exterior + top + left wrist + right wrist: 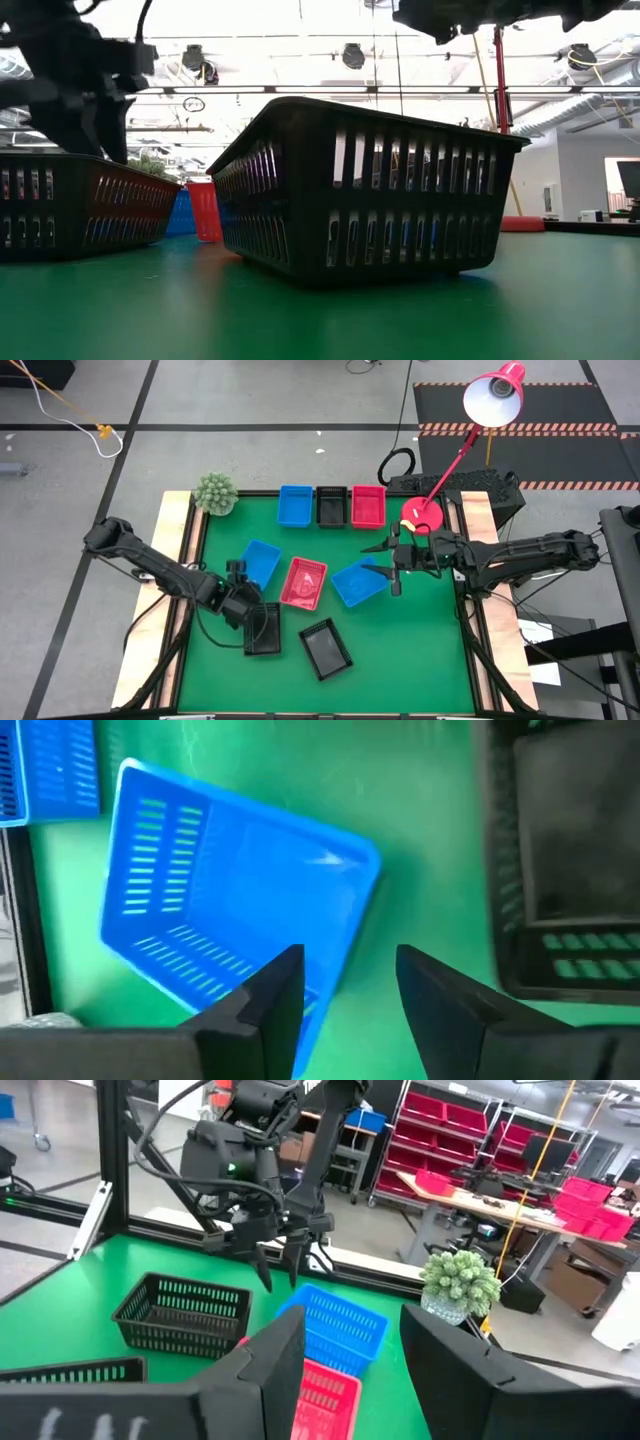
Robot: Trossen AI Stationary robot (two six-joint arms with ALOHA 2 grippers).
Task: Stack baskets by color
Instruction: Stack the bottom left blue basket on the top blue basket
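At the far edge a blue basket (295, 505), a black basket (330, 505) and a red basket (367, 505) stand in a row. A blue basket (260, 563), a red basket (304, 582) and another blue basket (358, 582) lie mid-table. Two black baskets (263, 628) (327, 648) lie nearer. My left gripper (238, 573) is open and points steeply down. It hovers over the near corner of the left blue basket (230, 890), next to a black basket (560, 850). My right gripper (392, 567) is open and held level above the right blue basket's right end.
A green spiky plant (214, 493) stands at the far left corner. A red lamp base (421, 515) with its slanted arm stands at the far right. Bare green mat lies along the near right part of the table (420, 650). Wooden rails edge both sides.
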